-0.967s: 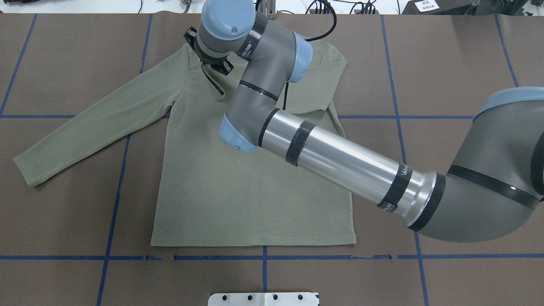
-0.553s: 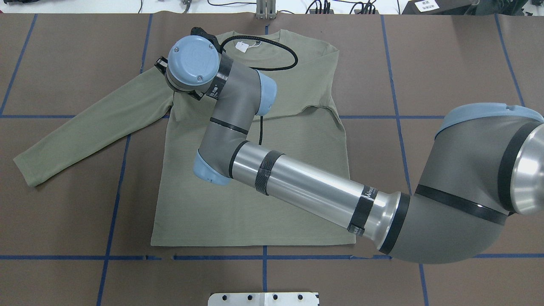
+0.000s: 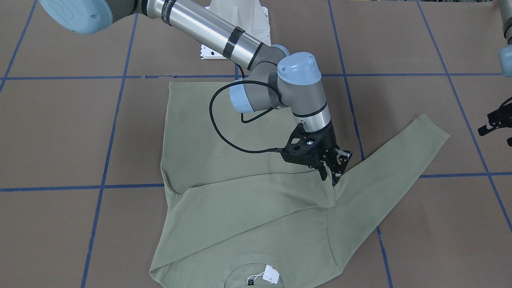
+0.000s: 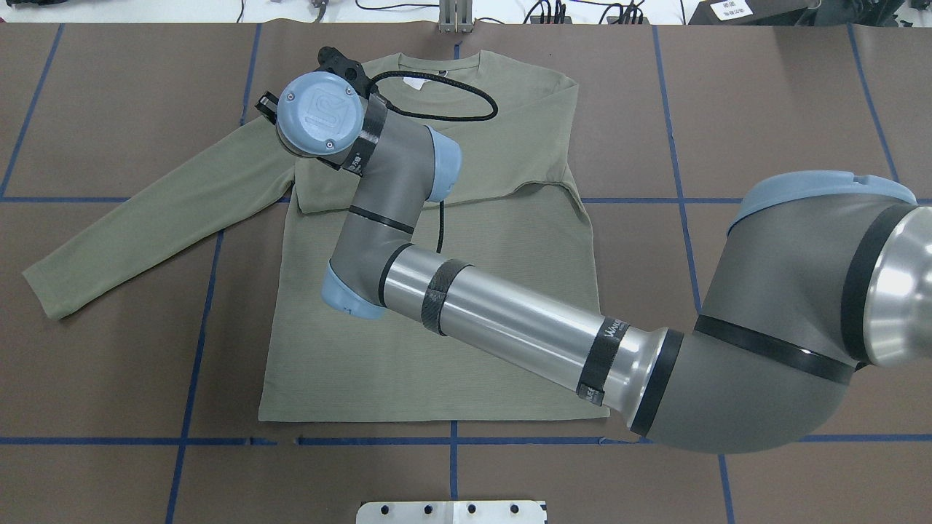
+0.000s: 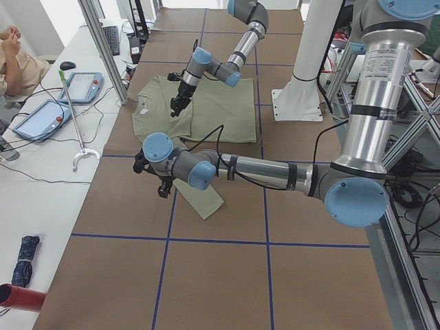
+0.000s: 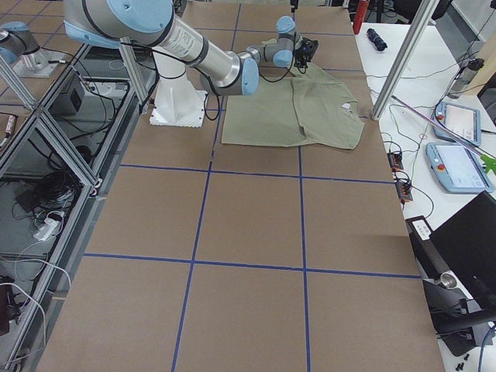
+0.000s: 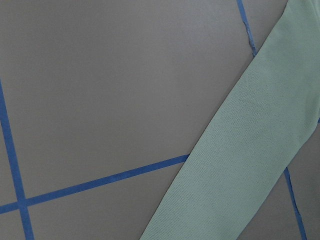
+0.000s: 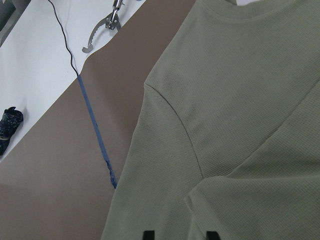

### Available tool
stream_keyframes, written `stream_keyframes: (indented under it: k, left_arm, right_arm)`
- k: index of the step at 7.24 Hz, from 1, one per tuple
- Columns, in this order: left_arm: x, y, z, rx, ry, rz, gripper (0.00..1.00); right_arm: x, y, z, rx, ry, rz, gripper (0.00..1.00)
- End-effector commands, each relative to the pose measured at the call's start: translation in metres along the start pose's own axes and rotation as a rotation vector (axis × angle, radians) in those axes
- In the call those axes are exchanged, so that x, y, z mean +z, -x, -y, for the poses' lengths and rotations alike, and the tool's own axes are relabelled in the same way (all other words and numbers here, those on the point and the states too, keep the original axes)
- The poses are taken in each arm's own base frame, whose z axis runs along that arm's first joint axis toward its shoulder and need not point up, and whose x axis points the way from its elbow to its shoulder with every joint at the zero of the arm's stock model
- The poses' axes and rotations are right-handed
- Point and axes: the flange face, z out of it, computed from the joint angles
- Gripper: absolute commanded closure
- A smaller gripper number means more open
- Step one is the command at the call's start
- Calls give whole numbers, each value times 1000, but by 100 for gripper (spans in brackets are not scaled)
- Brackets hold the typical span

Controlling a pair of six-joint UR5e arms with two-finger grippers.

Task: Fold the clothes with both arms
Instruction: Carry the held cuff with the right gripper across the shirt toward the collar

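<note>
The sage-green shirt (image 4: 437, 327) lies face up on the brown table, its white hang tag (image 3: 269, 276) at the collar. One sleeve (image 3: 260, 196) is folded flat across the chest. My right gripper (image 3: 335, 172) hangs just over that sleeve's cuff near the opposite shoulder. Its black fingertips (image 8: 148, 234) stand apart over the cloth, open. The other sleeve (image 4: 145, 211) stretches out sideways. My left gripper (image 3: 496, 124) hovers beyond this sleeve's cuff. It shows only partly, and its wrist view holds just sleeve (image 7: 250, 150) and table, but it is open.
Blue tape lines (image 4: 453, 441) grid the table. The white pedestal base (image 4: 451, 511) sits at the robot's edge. A side bench with tablets (image 5: 82, 86), cables and a seated person (image 5: 17, 55) runs along the far side behind frame posts (image 5: 103, 48).
My right arm swung from the collar area across the chest toward the shirt's other shoulder and lowered. The sleeve it carried now lies flat over the chest.
</note>
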Motion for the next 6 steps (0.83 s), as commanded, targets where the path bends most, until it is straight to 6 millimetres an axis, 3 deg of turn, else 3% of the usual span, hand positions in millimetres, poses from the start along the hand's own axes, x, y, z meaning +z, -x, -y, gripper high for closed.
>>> stream_keyframes:
  k: [1,2,4,5,6]
  left_arm:
    - [37,-19,-5,23,57,-12,0]
    - [48,-8,-22,-17,80,-5,0]
    - [78,6,-36,-130,128,-1,0]
    - [97,23,-46,-198,140,3,0]
    - [121,45,-60,-210,147,7,0]
  right_arm:
    - [-9,18,-1,2,-3,20,1]
    - [-20,24,14,12,-2,36,1]
    - [-66,-46,100,-33,104,-8,1]
    - [-79,-65,120,-45,101,-34,1]
    - [-78,-85,136,-42,93,-54,1]
